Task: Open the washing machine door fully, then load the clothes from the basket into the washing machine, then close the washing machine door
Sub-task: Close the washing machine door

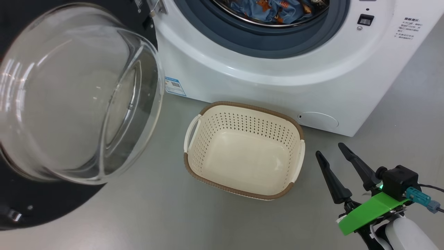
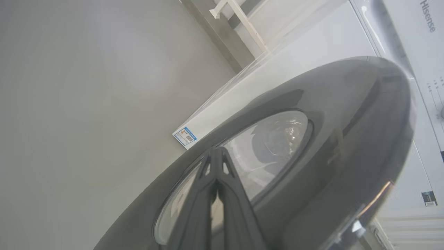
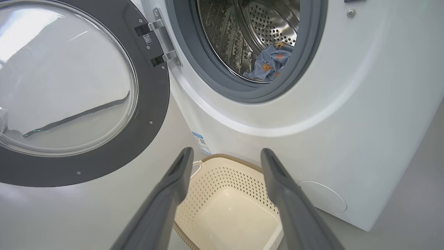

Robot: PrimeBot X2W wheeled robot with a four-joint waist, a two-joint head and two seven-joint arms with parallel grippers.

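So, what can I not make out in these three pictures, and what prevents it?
1. Small blue printed clothes in the steel drum: cut by the head view's top edge; partly behind the grey-blue rubber seal in the right wrist view. Number unclear.
2. Left gripper, left wrist view: shut, lying over the round glossy black door; contact unclear.
3. Small black print on the white washing machine, head view: too small to read.

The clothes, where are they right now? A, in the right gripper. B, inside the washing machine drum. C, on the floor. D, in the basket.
B: the clothes lie inside the steel drum of the washing machine, and the basket shows a bare bottom.
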